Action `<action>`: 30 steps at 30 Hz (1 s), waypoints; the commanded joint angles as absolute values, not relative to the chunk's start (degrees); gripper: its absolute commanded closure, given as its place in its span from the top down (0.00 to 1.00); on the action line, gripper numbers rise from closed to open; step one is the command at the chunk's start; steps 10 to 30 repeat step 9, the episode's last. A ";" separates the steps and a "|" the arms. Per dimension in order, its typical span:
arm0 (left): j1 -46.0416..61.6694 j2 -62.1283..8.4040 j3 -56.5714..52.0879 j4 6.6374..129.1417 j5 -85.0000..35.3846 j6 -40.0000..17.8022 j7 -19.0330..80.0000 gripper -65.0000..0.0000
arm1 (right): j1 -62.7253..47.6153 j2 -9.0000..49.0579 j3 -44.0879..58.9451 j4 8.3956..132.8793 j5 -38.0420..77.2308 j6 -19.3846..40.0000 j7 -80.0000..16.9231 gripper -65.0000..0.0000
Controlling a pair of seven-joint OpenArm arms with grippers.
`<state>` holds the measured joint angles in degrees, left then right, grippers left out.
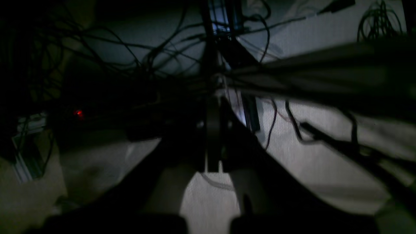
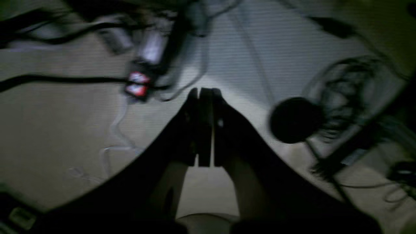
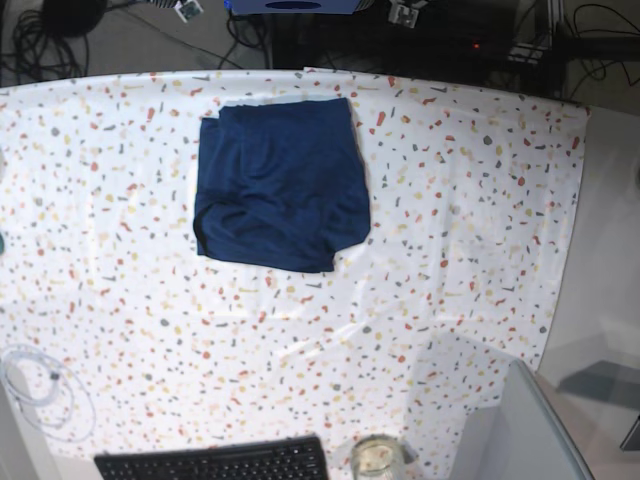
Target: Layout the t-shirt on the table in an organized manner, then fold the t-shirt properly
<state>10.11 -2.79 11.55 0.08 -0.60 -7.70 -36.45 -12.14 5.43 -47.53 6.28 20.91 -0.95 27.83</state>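
The dark navy t-shirt lies folded into a compact, roughly square bundle on the speckled white table, toward the far middle-left in the base view. Neither arm shows in the base view. In the left wrist view my left gripper is shut with nothing between its fingers, seen against a dim floor strewn with cables. My right gripper is also shut and empty in the right wrist view, over pale floor. Neither wrist view shows the t-shirt.
A black keyboard and a glass jar sit at the table's near edge. A coiled white cable lies at the near left. A grey panel stands at the near right corner. Tangled black cables run below the table.
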 commanded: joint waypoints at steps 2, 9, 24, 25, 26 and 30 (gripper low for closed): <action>10.33 -4.18 11.38 0.00 -0.66 -7.69 -34.86 0.00 | -12.44 6.73 -47.60 6.02 21.14 -1.19 28.18 0.00; 9.98 -4.26 10.95 0.00 -1.10 -7.69 -28.97 0.00 | -12.26 7.25 -47.52 6.02 21.23 -1.36 28.26 0.00; 9.98 -4.26 10.95 0.00 -1.10 -7.69 -28.97 0.00 | -12.26 7.25 -47.52 6.02 21.23 -1.36 28.26 0.00; 9.98 -4.26 10.95 0.00 -1.10 -7.69 -28.97 0.00 | -12.26 7.25 -47.52 6.02 21.23 -1.36 28.26 0.00; 9.98 -4.26 10.95 0.00 -1.10 -7.69 -28.97 0.00 | -12.26 7.25 -47.52 6.02 21.23 -1.36 28.26 0.00; 9.98 -4.26 10.95 0.00 -1.10 -7.69 -28.97 0.00 | -12.26 7.25 -47.52 6.02 21.23 -1.36 28.26 0.00</action>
